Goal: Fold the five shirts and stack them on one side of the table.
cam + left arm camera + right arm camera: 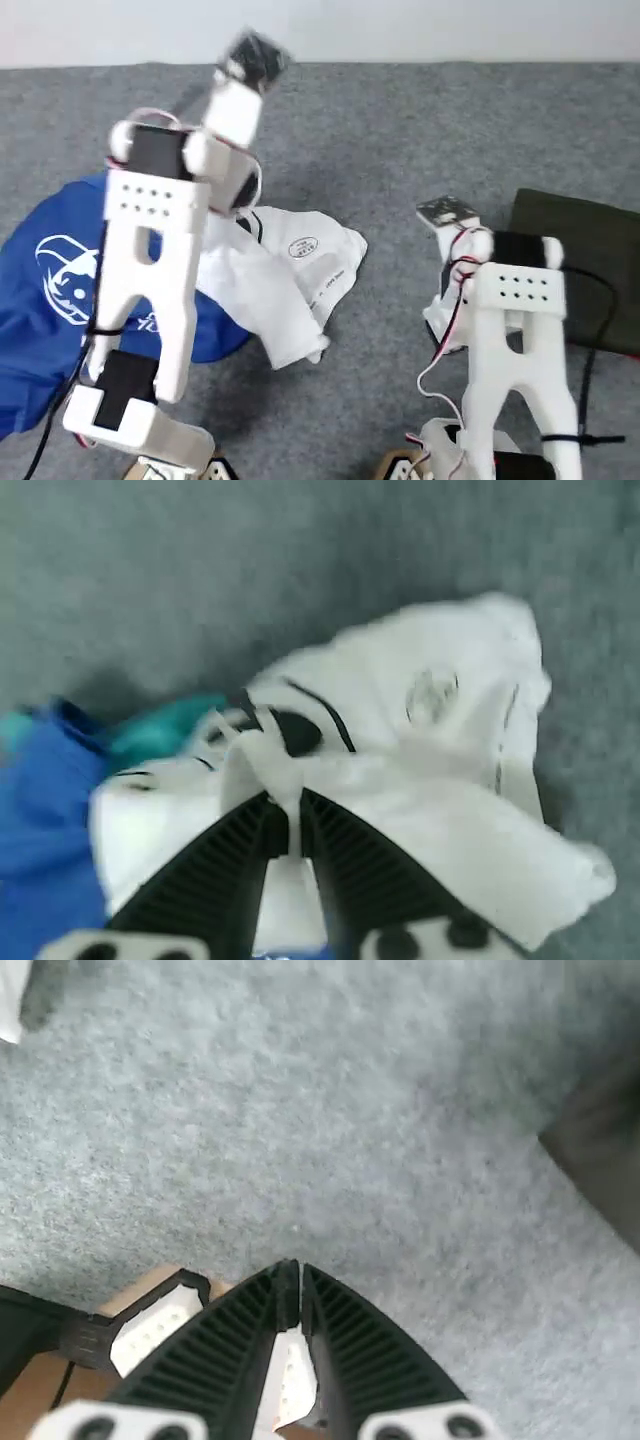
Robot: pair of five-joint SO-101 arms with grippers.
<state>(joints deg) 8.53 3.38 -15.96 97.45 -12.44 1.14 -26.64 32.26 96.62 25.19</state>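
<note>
The left gripper (285, 815) is pinching a raised fold of the white shirt (430, 740), its jaws nearly together with cloth between them. The right gripper (293, 1275) is hanging with its jaws pressed together and nothing in them, above the grey table (400, 130). The white shirt is lying crumpled near the middle of the table, its left part overlapping the blue shirt (50, 300), which is spreading toward the near left; some teal cloth (160, 730) is peeking out between them. 1 dark shirt (590, 260) is lying flat at the right edge, apparently already folded. The step in hand is probably dragging the white shirt free to flatten it: a quick, high pull toward open table, away from the blue shirt, should be keeping the thin pinch from slipping and the other cloth from trailing along
</note>
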